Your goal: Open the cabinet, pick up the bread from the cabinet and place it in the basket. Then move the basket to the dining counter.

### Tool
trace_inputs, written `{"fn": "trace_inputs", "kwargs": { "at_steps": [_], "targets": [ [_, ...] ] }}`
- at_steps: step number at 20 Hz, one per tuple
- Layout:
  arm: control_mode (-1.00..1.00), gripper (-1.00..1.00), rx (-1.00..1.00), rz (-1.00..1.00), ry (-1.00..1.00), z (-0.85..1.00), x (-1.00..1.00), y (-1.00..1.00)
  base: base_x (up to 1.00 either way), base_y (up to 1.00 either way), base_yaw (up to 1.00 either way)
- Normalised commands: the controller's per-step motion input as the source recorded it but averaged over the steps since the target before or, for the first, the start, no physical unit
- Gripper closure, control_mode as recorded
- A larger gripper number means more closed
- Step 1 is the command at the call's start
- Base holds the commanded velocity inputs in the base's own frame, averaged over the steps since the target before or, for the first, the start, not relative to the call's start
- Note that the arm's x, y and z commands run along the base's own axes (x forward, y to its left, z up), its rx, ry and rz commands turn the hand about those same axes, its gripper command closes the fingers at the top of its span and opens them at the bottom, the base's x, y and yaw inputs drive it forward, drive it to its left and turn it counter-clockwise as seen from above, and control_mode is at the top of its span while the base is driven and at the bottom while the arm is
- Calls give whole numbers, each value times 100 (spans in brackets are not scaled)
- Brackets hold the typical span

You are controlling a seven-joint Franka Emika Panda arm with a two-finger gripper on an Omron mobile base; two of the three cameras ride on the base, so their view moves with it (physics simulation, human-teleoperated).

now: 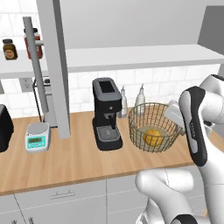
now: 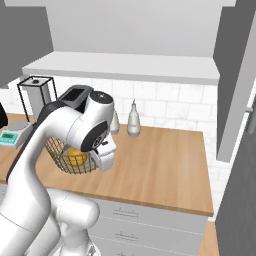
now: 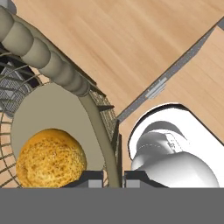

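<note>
My hand (image 3: pixel 113 178) pinches the basket (image 1: pixel 154 127) rim at its 3 o'clock edge, 1 fingertip (image 3: pixel 89 178) inside, 1 outside. Bread (image 3: pixel 51 158) lies inside the basket above the worktop (image 1: pixel 65 157), coffee machine (image 1: pixel 106 113) at 9 o'clock.

Speckled yellow-orange bread (image 3: pixel 50 157) is showing inside the tan-bronze mesh basket (image 1: pixel 144 114), with a black coffee machine (image 1: pixel 106 113) at nine o'clock on light wood.
</note>
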Motion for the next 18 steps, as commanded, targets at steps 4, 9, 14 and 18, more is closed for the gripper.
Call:
{"fn": "trace_inputs", "kwargs": {
  "at_steps": [4,9,14,18],
  "targets": [
    [-100,100,0,0,0,0,0,0,0,0,0],
    [-100,100,0,0,0,0,0,0,0,0,0],
    [100,100,0,0,0,0,0,0,-9,0,0],
    [100,100,0,0,0,0,0,0,-47,1,0]
  ]
}}
